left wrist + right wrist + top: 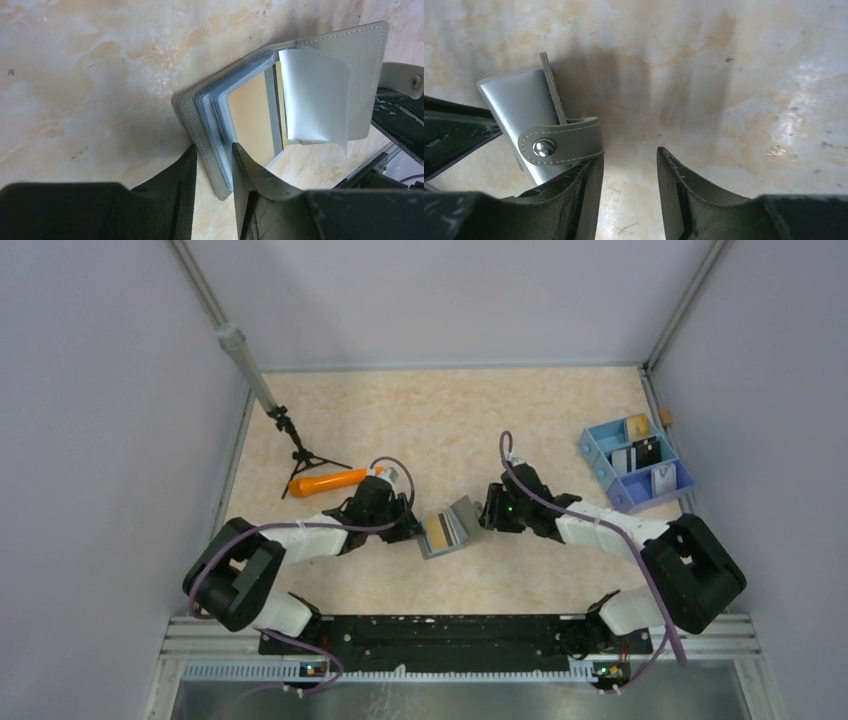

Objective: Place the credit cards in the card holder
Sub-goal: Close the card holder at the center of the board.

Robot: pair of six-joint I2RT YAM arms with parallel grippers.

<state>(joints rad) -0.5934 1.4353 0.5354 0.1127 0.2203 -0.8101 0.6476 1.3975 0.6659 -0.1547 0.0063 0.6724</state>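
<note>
The grey card holder [447, 530] lies open between both arms, its clear sleeves fanned out. In the left wrist view its far cover [360, 65] stands up and a tan face shows in one sleeve [250, 115]. My left gripper [214, 146] is part open at the near corner of the other cover and its sleeves. My right gripper [629, 152] is open over bare table, its left finger [591, 175] against the snap strap [569, 142] of the card holder [519, 100]. The credit cards [622, 459], black and white, stand in the tray.
The blue and lilac compartment tray [600, 462] sits at the right edge beyond my right arm. An orange carrot-shaped stick [328, 481] lies behind my left gripper [412, 527], beside a small black tripod [300, 452] with a grey pole. Walls close in three sides.
</note>
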